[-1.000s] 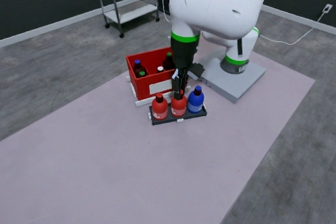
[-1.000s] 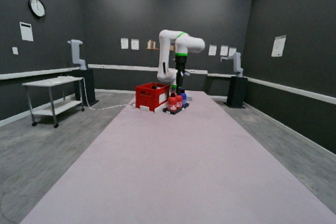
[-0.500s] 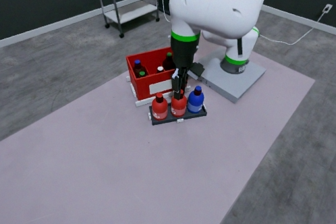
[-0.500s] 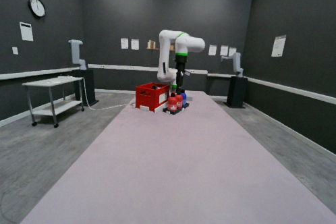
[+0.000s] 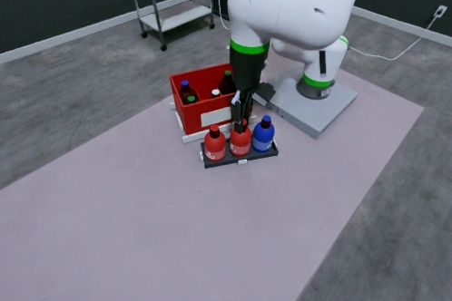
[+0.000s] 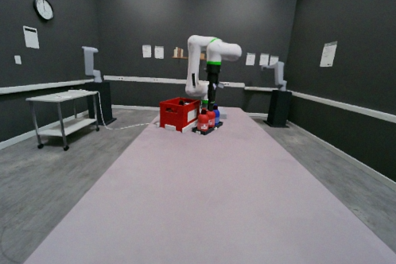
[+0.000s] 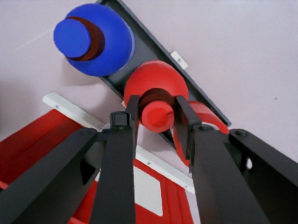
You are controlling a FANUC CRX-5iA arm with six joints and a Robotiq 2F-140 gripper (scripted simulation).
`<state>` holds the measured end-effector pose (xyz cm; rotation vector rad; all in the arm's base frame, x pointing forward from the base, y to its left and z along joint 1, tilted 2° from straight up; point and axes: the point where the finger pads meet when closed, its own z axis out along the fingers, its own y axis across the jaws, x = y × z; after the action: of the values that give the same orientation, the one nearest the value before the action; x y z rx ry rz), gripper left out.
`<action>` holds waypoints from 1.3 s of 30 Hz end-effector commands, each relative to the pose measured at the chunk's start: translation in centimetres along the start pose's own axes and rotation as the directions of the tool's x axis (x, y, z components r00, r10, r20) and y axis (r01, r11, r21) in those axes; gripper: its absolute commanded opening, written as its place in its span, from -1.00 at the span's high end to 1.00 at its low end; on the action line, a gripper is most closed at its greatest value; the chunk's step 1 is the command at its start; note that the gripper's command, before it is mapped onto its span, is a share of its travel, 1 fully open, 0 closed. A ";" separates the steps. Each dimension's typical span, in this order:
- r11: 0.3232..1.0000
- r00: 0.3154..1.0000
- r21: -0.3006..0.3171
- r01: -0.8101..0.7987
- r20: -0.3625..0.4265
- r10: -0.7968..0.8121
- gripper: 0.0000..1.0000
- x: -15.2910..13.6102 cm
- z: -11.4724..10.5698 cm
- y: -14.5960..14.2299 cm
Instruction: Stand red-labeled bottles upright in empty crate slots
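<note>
- Pincer (image 5: 239,126) (image 6: 211,109) (image 7: 156,108) mostly closed, its fingers on either side of the neck of the middle red bottle (image 5: 240,144) (image 6: 211,120) (image 7: 157,77); I judge that a firm hold.
- That bottle stands upright on the tray (image 5: 268,155) (image 6: 219,125) (image 7: 142,48), just below centre in the top view, so this looks like the start of the lift.
- I want to go straight up, slowly, no twist: the blue bottle (image 5: 262,137) (image 6: 217,115) (image 7: 114,42) is on one side, the outer red bottle (image 5: 214,147) (image 6: 203,122) (image 7: 204,115) close on the other.
- Watching the tray as I rise; if an edge comes up too, I'd pause and ease back down.
- The crate (image 5: 188,118) (image 6: 171,118) (image 7: 40,145), left of centre in the top view, sits beside the tray on the desk (image 5: 181,216) (image 6: 199,189) (image 7: 240,40). The bottle's base must clear its near wall before I swing across.
- Blue, green and white caps show inside; the arm hides part of it, so I'd confirm a free slot from above first.
- Then lower it plumb, let it settle, and open only enough to free the neck.
- Neither red bottle is crated; the outer one would follow.
</note>
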<state>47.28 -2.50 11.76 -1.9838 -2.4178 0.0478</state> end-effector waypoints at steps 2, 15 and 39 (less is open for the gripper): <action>1.000 1.000 -0.002 0.000 0.001 0.000 0.80 0.0 -0.2 0.0; 1.000 1.000 -0.002 0.000 0.001 0.000 0.80 0.0 -1.0 0.0; 1.000 1.000 -0.002 0.000 0.001 0.000 0.80 -0.1 -2.7 0.0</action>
<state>47.35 -2.50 14.21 -1.9837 -2.4179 0.0479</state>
